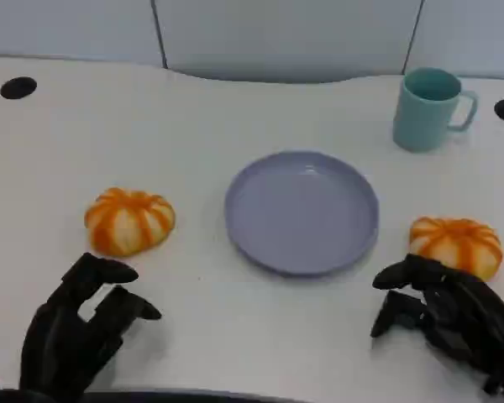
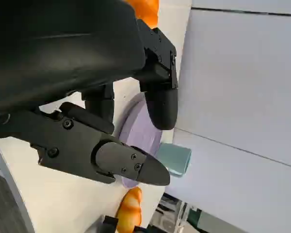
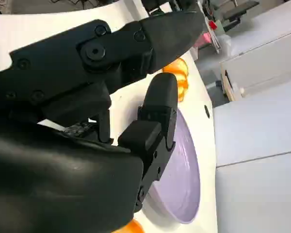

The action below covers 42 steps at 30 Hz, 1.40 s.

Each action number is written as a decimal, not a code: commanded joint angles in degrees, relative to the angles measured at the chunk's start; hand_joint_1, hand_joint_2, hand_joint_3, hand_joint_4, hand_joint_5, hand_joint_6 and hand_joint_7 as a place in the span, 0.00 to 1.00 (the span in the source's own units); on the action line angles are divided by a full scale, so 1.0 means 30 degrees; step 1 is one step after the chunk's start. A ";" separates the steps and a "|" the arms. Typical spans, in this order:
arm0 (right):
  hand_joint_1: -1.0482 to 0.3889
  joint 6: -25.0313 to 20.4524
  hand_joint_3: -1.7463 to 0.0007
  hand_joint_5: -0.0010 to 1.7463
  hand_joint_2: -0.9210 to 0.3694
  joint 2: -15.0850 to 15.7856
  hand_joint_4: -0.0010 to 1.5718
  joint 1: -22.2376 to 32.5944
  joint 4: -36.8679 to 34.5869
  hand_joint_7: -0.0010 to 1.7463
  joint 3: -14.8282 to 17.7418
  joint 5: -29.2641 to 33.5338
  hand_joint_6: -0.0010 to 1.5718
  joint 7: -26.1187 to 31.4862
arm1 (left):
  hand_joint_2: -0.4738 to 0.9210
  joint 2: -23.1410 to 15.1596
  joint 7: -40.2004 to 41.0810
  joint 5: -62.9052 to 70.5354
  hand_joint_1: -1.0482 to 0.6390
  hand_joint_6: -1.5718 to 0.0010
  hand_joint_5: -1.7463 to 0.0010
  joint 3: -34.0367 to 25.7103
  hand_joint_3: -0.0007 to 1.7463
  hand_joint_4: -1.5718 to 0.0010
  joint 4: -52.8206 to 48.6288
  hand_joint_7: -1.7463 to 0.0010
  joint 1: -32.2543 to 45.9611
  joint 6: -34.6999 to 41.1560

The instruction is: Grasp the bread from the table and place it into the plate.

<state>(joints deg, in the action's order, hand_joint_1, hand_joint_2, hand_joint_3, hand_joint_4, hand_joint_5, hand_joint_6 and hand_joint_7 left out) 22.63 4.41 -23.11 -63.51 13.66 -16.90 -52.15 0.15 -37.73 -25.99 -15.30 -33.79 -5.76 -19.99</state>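
Two orange bread rolls flanked the plate (image 1: 302,212): the right roll (image 1: 455,243) lay touching the empty, loosely open right hand (image 1: 441,315), while the left roll (image 1: 129,221) sat just beyond the empty, open left hand (image 1: 76,327).

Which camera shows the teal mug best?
The head view: the teal ceramic mug stands whole and unobstructed behind the lavender round plate. The left wrist view catches part of it past the plate's edge.

White table (image 1: 235,336) with two dark round holes near its far corners; pale grey panelled wall (image 1: 277,34) behind — soft, even light
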 commanded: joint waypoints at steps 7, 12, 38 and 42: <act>0.36 -0.0475 0.94 0.78 0.00 0.0261 0.42 0.0502 -0.0145 0.47 0.0060 -0.0032 0.49 -0.0067 | 0.99 -0.0158 -0.0051 -0.0050 0.29 0.81 0.00 -0.0125 0.01 0.78 0.0036 0.14 -0.0012 -0.0138; 0.35 -0.0419 0.94 0.77 0.00 0.0256 0.43 0.0569 -0.0057 0.47 -0.0103 0.0228 0.50 0.0495 | 0.99 -0.0173 0.0059 0.0008 0.28 0.80 0.00 -0.0144 0.01 0.77 -0.0005 0.14 -0.0051 -0.0183; 0.35 -0.0105 0.94 0.78 0.00 0.0083 0.42 0.0630 -0.0225 0.47 0.0031 -0.0047 0.49 -0.0057 | 0.97 -0.2146 0.3977 0.6686 0.34 0.85 0.01 0.1498 0.03 0.88 0.2090 0.20 -0.0662 -0.6555; 0.35 -0.0279 0.95 0.78 0.00 0.0097 0.43 0.0625 -0.0138 0.47 -0.0060 0.0065 0.50 0.0258 | 0.97 -0.3079 0.6578 0.9971 0.33 0.84 0.08 0.1909 0.01 0.90 0.2766 0.30 -0.1152 -0.6894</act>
<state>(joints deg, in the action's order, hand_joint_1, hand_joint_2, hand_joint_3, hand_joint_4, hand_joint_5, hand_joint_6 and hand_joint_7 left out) 23.03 4.44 -22.62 -62.96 13.55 -17.27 -52.35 -6.27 -22.24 -0.94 -10.12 -27.20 -7.78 -39.68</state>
